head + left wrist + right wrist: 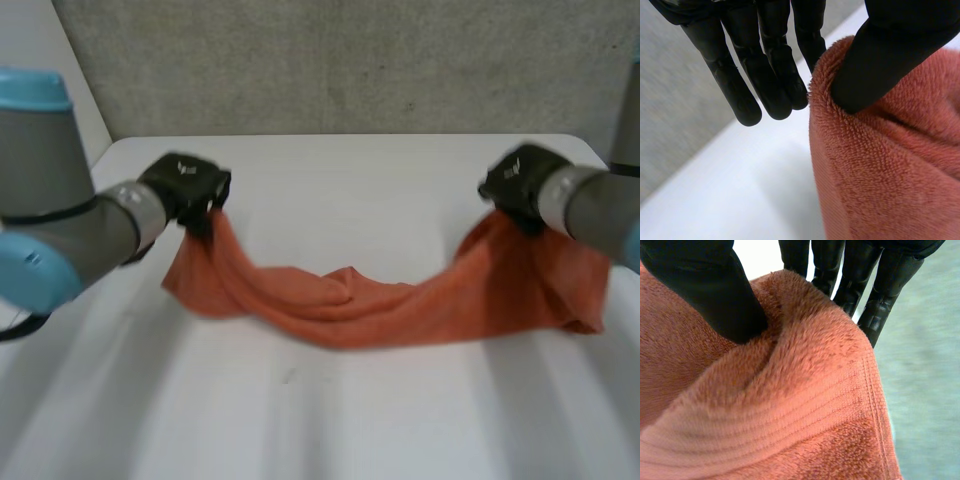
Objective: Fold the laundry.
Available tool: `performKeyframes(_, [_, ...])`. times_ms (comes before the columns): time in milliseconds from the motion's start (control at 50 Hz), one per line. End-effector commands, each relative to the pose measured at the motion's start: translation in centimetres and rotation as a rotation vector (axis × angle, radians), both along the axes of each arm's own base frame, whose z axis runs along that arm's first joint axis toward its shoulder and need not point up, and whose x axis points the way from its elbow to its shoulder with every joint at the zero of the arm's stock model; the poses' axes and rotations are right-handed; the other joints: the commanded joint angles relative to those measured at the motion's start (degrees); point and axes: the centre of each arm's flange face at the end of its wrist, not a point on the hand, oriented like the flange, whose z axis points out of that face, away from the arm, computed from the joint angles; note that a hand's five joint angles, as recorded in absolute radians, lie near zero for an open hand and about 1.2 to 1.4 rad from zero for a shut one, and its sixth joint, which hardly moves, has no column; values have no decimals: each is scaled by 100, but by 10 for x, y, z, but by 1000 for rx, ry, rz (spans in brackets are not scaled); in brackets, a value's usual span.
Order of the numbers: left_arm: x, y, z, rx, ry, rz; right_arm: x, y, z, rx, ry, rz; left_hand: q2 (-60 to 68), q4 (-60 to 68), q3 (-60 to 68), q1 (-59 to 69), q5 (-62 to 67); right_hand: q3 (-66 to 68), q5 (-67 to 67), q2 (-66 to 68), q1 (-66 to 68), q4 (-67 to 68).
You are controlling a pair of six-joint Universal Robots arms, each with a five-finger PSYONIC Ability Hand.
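- The head camera sits high between and behind the left arm [60, 220] and the right arm [600, 210]. It looks down and forward across the white table [320, 180] to the grey wall [350, 60], from far enough back to take in both arms.
- The left wrist camera looks along the left hand [767, 65] from very close, past the fingertips.
- The right wrist camera does the same along the right hand [705, 285], just as near.
- All three share the orange towel [340, 300]. Each wrist view catches the end its own hand pinches, and the head view takes in the whole span.
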Motion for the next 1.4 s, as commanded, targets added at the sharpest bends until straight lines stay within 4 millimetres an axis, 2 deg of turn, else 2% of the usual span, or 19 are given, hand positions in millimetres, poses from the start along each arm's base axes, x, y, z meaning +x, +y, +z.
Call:
performKeyframes(20, [-28,-76,83,-467,174,41,31,-78,73,-531,-377,-48,1132,1107,1148,1578,1391,1227,1401,1301,2475,1197])
performKeyframes(100, [-31,-86,136,-724,289,101,34,-86,111,-733,-513,-36,1132,1107,1148,1578,1391,1227,1401,1301,2475,1197])
performKeyframes(180, [-27,-88,156,-834,354,152,34,-74,137,-855,-579,-29,1132,1107,1148,1578,1391,1227,1401,1301,2475,1197])
performKeyframes(220, [-26,-88,152,-829,359,157,32,-68,140,-865,-584,-22,1132,1107,1148,1578,1391,1227,1401,1301,2475,1197])
performKeyframes(320, [-21,-89,110,-686,317,163,30,-49,119,-772,-545,9,1132,1107,1148,1578,1391,1227,1401,1301,2475,1197])
performKeyframes(400, [-12,-84,60,-533,253,173,29,-39,68,-593,-480,42,1132,1107,1148,1578,1391,1227,1401,1301,2475,1197])
performKeyframes(420, [-6,-83,37,-470,218,183,28,-31,42,-494,-451,49,1132,1107,1148,1578,1391,1227,1401,1301,2475,1197])
performKeyframes(480, [2,-79,5,-386,177,199,26,-12,-8,-313,-389,64,1132,1107,1148,1578,1391,1227,1401,1301,2475,1197])
performKeyframes(500, [6,-75,-14,-333,153,204,25,-7,-17,-276,-383,64,1132,1107,1148,1578,1391,1227,1401,1301,2475,1197])
performKeyframes(560, [9,-67,-42,-256,118,208,22,13,-51,-155,-341,66,1132,1107,1148,1578,1391,1227,1401,1301,2475,1197])
performKeyframes(640, [16,-59,-87,-133,57,220,16,30,-86,-38,-302,52,1132,1107,1148,1578,1391,1227,1401,1301,2475,1197])
performKeyframes(760, [44,-53,-115,-27,4,284,7,45,-107,29,-249,53,1132,1107,1148,1578,1391,1227,1401,1301,2475,1197])
performKeyframes(860, [64,-44,-89,-40,-2,318,3,61,-105,46,-241,74,1132,1107,1148,1578,1391,1227,1401,1301,2475,1197])
performKeyframes(920, [78,-32,-74,-47,1,346,-1,68,-91,15,-251,85,-274,-298,-257,172,-15,1227,1401,1301,2475,1197])
performKeyframes(940, [80,-24,-67,-53,3,346,-3,72,-84,0,-257,91,-1361,-1386,-1345,-915,-1102,1227,1401,1301,2475,1197])
performKeyframes(1080, [77,3,-30,-133,28,286,-12,77,-57,-73,-285,120,-3893,-3917,-3876,-3447,-3634,1227,1401,1301,2475,1197])
performKeyframes(1160, [61,11,-7,-200,63,182,-14,81,-38,-131,-306,154,-4818,-4843,-4802,-4373,-4560,1227,1401,1301,2475,1197])
performKeyframes(1240, [37,8,8,-249,99,79,-13,85,-34,-142,-310,163,-4854,-4879,-4838,-4408,-4595,1227,1401,1301,2475,1197])
performKeyframes(1400, [-26,-22,-20,-175,101,-80,-14,90,-42,-117,-304,160,-4888,-4912,-4871,-4442,-4629,1227,1401,1301,2475,1197])
